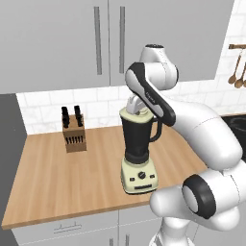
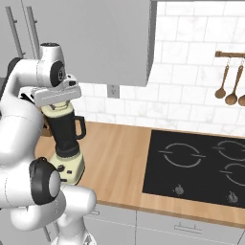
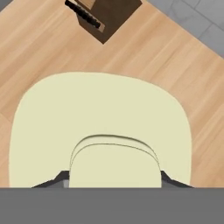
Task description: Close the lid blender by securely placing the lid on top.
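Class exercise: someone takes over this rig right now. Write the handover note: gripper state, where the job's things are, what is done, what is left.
Gripper: shut on the lid's knob, directly above the blender.
Lid: on top of the blender jar, which stands on the wooden counter near its front edge.
Done: lid carried to the jar top.
Left: confirm it sits securely, release, lift away.

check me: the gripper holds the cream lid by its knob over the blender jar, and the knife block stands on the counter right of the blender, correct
Not quite. In the left base view the knife block stands left of the blender, not right. The rest holds: the gripper grips the lid by its knob over the jar.
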{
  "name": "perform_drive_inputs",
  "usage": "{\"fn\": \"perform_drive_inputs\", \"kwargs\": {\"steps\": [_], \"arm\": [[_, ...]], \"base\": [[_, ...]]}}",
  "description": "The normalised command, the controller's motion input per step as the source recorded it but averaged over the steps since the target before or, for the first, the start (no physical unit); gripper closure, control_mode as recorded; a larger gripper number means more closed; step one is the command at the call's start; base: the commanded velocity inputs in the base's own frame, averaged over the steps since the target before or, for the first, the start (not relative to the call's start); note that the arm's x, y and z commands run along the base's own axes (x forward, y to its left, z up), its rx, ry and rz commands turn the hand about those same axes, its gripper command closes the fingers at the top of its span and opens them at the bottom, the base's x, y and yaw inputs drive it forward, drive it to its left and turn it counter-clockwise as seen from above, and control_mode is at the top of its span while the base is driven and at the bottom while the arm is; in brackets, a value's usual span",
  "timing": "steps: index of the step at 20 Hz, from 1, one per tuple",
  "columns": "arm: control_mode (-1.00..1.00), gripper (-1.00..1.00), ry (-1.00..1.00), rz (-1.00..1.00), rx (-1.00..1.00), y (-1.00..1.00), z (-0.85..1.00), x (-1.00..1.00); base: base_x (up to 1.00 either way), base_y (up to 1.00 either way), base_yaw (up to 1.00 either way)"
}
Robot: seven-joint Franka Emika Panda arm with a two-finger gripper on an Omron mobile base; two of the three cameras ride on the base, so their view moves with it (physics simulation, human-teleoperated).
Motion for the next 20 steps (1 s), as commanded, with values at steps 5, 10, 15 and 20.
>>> {"fn": "perform_drive_inputs", "kwargs": {"steps": [5,10,15,20], "arm": [[-1.0,-1.0,0.0,0.0,0.0,0.0,-0.49,-0.01],[-1.0,-1.0,0.0,0.0,-0.02,0.0,-0.52,-0.17],[-1.0,-1.0,0.0,0.0,-0.01,-0.03,-0.44,-0.22],[-1.0,-1.0,0.0,0.0,0.0,-0.09,-0.23,-0.23]], "base": [[0.0,0.0,0.0],[0.0,0.0,0.0],[0.0,0.0,0.0],[0.0,0.0,0.0]]}}
